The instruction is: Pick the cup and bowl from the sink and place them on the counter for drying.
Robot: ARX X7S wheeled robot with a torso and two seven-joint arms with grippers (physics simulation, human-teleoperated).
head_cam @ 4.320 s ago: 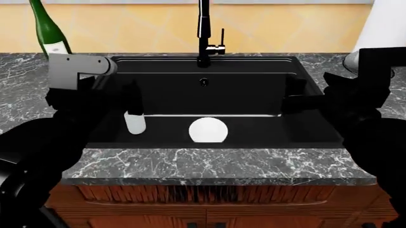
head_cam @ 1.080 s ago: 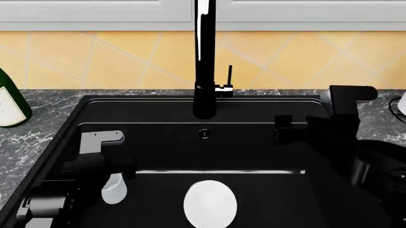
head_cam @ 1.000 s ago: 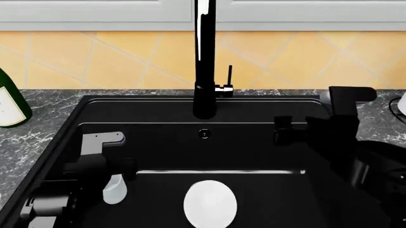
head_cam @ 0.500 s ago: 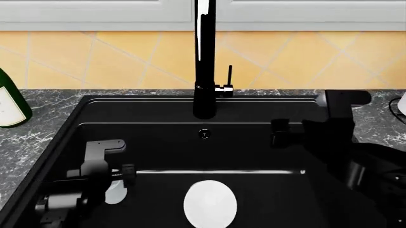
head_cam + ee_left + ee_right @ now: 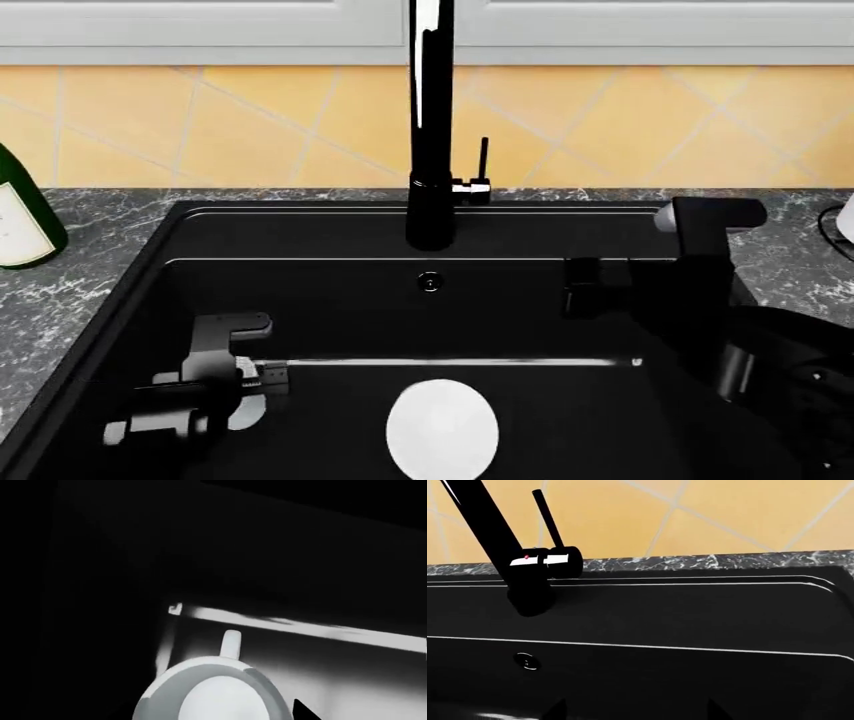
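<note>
The black sink [image 5: 334, 300] fills the head view. On its floor at the near middle lies the bowl [image 5: 442, 428], a white oval. To the bowl's left, my left gripper [image 5: 238, 395] is low in the basin over the cup [image 5: 255, 413], which shows only as a pale sliver. The left wrist view looks down into the cup [image 5: 213, 695], whose round rim sits between the open jaws, with one dark fingertip [image 5: 301, 711] just beside it. My right gripper [image 5: 635, 711] hangs open and empty over the sink's right side, facing the back wall.
The tall black faucet [image 5: 430, 140] rises at the back centre, with its lever [image 5: 547, 562] beside it. A green bottle [image 5: 20, 215] stands on the marble counter [image 5: 80, 260] at far left. A small overflow hole [image 5: 429, 283] sits in the sink's back wall.
My left gripper has come down and nearer over the cup, now covering most of it. The right gripper has drifted slightly left. The bowl has not moved.
</note>
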